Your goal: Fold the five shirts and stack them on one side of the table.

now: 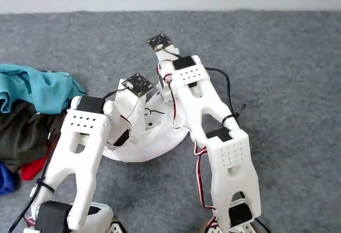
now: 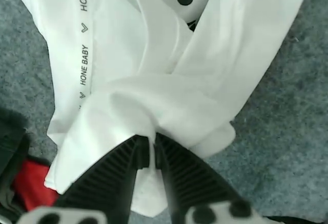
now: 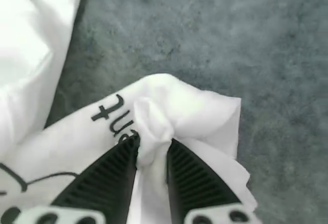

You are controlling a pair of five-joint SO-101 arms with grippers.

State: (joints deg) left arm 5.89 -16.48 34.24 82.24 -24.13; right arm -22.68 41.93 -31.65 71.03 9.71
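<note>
Two pinches going on: my left gripper [image 2: 152, 144] is clamping a fold of the white shirt [image 2: 154, 88], my right gripper [image 3: 152, 147] is squeezing its bunched corner (shirt's lying mid-table). Farther off, the other shirts [image 1: 32, 110] are sitting heaped at the table's [image 1: 287, 83] left edge.

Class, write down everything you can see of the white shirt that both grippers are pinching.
The white shirt is soft, thin-looking fabric with black lettering, a line drawing and black dots. It lies crumpled and partly doubled over on the grey table surface, not yet neatly folded. The left gripper is shut on one bunched fold, the right gripper on another gathered edge. A pile of coloured shirts lies close beside it.
</note>
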